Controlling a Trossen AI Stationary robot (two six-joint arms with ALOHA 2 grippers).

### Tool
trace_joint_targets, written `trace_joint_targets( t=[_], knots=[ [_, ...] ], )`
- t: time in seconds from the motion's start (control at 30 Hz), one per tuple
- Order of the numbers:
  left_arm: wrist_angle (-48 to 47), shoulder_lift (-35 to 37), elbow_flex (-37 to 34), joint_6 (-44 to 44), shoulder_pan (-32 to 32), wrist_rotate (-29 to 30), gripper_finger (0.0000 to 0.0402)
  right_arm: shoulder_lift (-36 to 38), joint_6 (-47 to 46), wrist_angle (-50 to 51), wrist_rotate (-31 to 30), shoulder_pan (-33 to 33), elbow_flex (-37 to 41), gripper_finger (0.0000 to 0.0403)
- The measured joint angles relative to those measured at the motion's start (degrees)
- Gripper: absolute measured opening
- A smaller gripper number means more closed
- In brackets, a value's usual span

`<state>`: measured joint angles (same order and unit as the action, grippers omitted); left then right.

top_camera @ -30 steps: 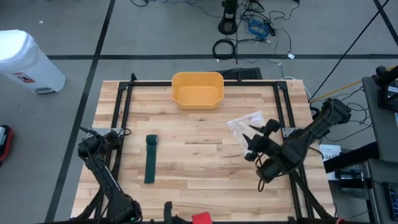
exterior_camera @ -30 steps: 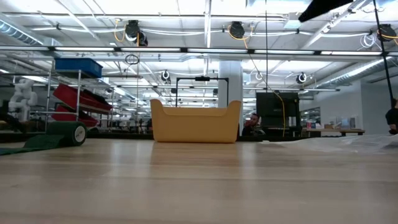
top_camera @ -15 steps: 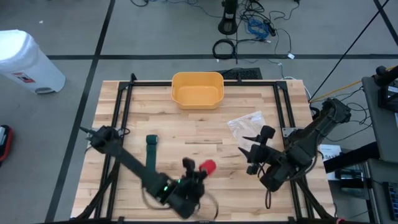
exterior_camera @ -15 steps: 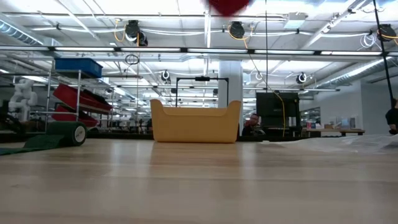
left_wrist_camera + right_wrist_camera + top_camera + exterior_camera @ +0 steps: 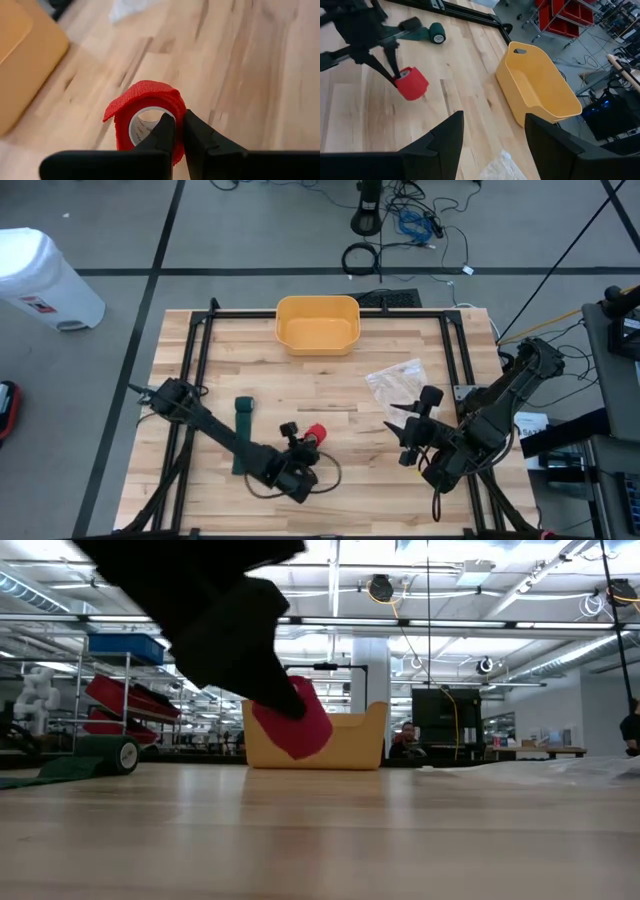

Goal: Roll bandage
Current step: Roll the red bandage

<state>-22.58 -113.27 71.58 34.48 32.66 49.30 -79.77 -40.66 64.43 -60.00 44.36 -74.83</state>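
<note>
From above, the wooden worktop [image 5: 330, 395] carries one yellow tub [image 5: 317, 323] at its far edge, and nothing can be seen inside it. There are two bandages. The red bandage roll [image 5: 313, 432] sits near the middle of the near half, pinched in the left claw [image 5: 300, 435]. A green bandage [image 5: 243, 434] lies partly unrolled as a strip to the left of it, with its roll end toward the tub. One clear plastic wrapper [image 5: 393, 382] lies on the right side. The right claw [image 5: 403, 430] hangs just below the wrapper with its fingers apart and nothing between them. A white bin [image 5: 42, 278] stands on the floor off the far left corner.

From table height, the red roll [image 5: 294, 724] hangs above the wood in front of the yellow tub [image 5: 350, 740], with the dark left arm reaching down to it. The green bandage [image 5: 108, 754] shows at the far left.

The left wrist camera shows its two fingers closed on the wall of the red roll [image 5: 145, 117], one finger inside the core and one outside. A loose flap stands out at one side of the roll.

The right wrist camera shows its own fingers [image 5: 451, 135] spread wide. Beyond them are the left claw [image 5: 395, 75] holding the red roll [image 5: 412, 84], the green roll [image 5: 436, 33] and the empty tub [image 5: 542, 90].
</note>
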Motion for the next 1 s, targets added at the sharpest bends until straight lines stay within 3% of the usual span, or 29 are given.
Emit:
trace_joint_targets(
  t=[0.17,0.27,0.57,1.0],
  knots=[
    [11.02,0.00,-7.73,6.36,3.80,9.97,0.0026,0.00,-0.12,-0.07,0.01,0.00,0.00,0.0196],
    [13.82,0.02,-10.56,10.07,5.49,13.07,0.0026,0.00,-0.13,-0.51,0.01,0.00,0.00,0.0196],
    [14.84,0.04,-15.66,19.19,6.11,10.47,0.0033,0.00,2.27,-3.05,0.06,0.00,0.00,0.0196],
    [14.21,0.07,-15.39,17.66,6.47,5.45,0.0145,0.00,2.42,-3.42,0.28,0.00,0.00,0.0196]
  ],
)
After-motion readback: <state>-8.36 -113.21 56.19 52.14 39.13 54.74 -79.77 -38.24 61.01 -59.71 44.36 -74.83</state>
